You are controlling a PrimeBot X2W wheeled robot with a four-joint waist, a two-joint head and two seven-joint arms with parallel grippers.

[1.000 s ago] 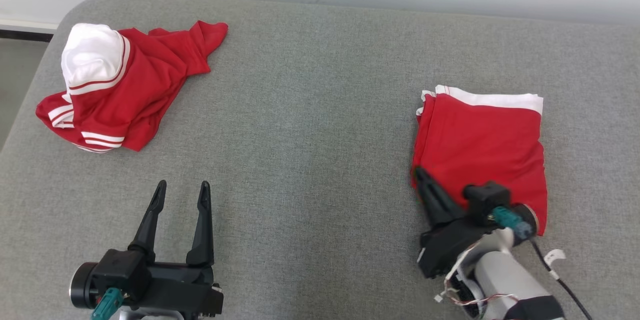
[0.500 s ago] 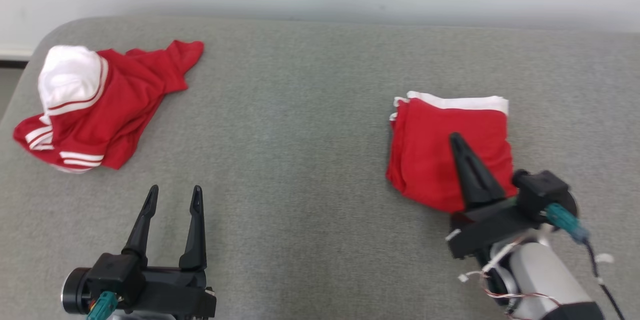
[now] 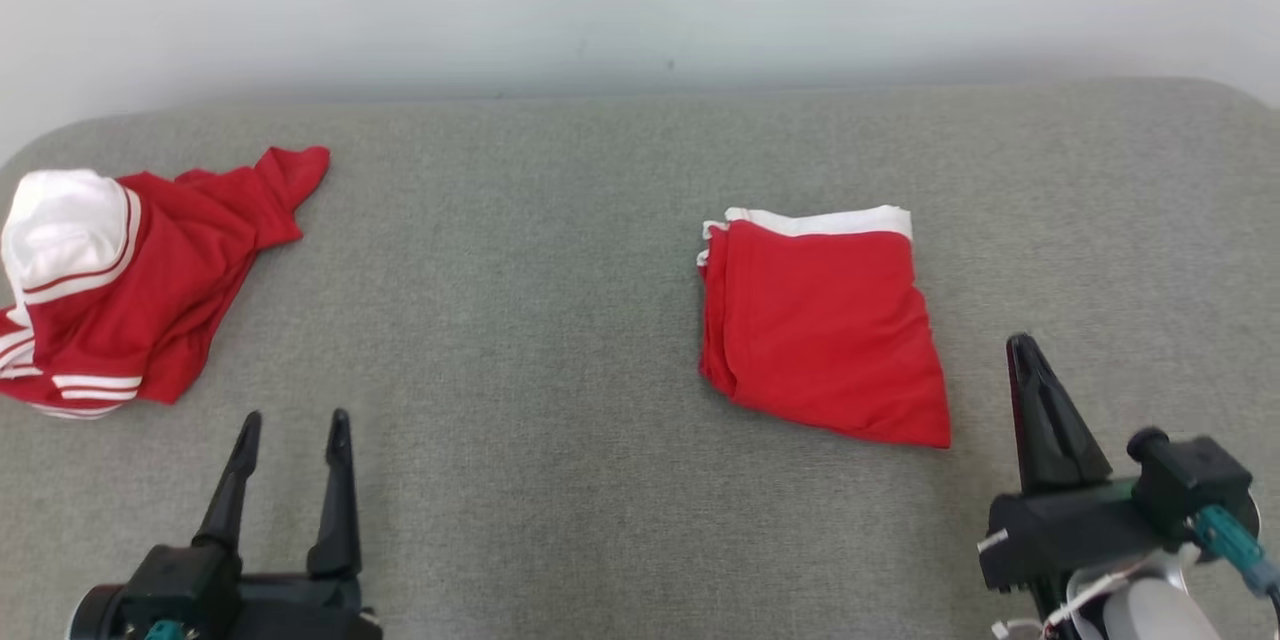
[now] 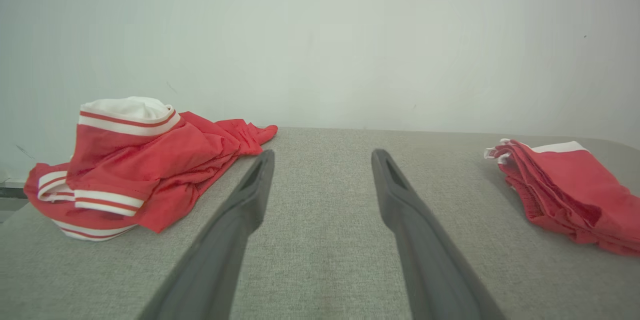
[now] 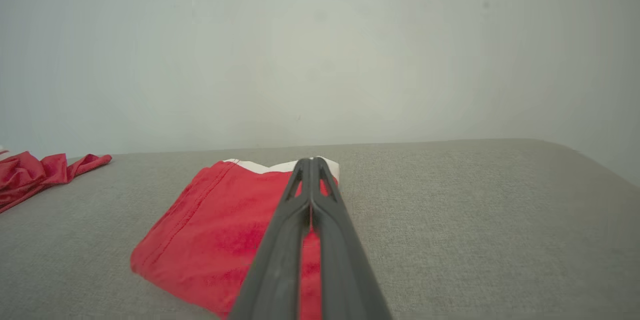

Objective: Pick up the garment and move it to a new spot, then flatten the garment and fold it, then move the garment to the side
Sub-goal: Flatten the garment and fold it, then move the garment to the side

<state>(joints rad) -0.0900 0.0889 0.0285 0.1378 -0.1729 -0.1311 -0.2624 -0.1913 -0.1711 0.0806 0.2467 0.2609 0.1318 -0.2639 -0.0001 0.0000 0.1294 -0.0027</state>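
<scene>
Lying flat, right of centre on the grey cushion (image 3: 560, 320), the folded garment (image 3: 825, 325) is a red rectangle, touched by neither gripper. From the head view its long axis runs away from the robot toward the wall (image 3: 600, 0), leaning slightly, white band at the far end. The left wrist view catches what that one can't: the stacked layers along its left edge (image 4: 570, 190). The right wrist view picks out the stitched seam (image 5: 225, 240).

The right gripper (image 3: 1020, 345) sits just off the near right corner, fingers pressed together, gripping nothing; its own camera lines those fingers (image 5: 312, 160) up over the red cloth. The left gripper (image 3: 295, 417) is spread wide and empty, well apart, low at the left.

Plenty of bare cushion between the folded piece and the crumpled garment (image 3: 140, 290), which is heaped at the far left edge. More open cushion runs right to the rounded corner.
</scene>
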